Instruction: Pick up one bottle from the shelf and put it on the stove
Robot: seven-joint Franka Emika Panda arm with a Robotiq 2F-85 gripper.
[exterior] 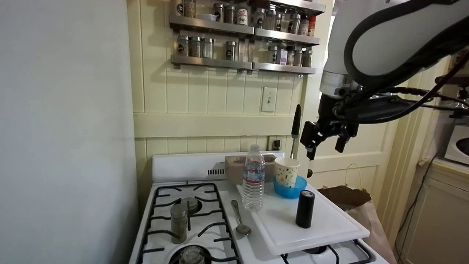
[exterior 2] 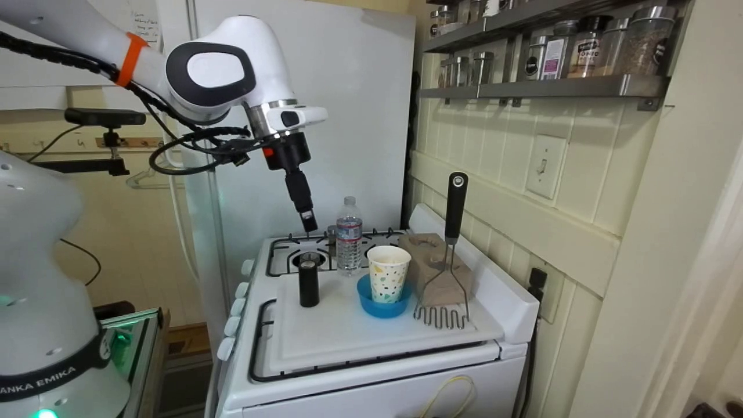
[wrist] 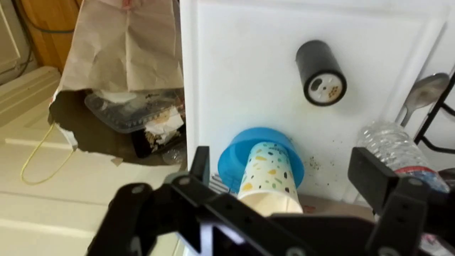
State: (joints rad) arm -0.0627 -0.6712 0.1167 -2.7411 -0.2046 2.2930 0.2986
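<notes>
The shelf point(exterior: 212, 63) hangs on the wall, holding several small spice bottles point(exterior: 231, 50) with silver or dark lids; it also shows in an exterior view at the upper right point(exterior 2: 574, 87). Below it stands the white stove point(exterior 2: 516, 305) with black grates. One spice jar point(exterior: 178, 223) is upright on the grates. My gripper point(exterior: 325, 148) is lower than the shelf and higher than the stove top, away from the spice bottles. In the wrist view its fingers point(wrist: 201, 164) are wide apart, gripping nothing, with a cup seen beyond the gap.
A white board point(exterior: 318, 240) on the stove carries a water bottle point(exterior: 253, 179), a black shaker point(exterior: 305, 209), and a patterned cup point(exterior: 287, 172) in a blue bowl point(exterior 2: 383, 307). A masher point(exterior 2: 456, 203) leans up nearby. Beside the stove is a paper bag point(wrist: 128, 53). A spoon point(exterior: 242, 227) lies by the board.
</notes>
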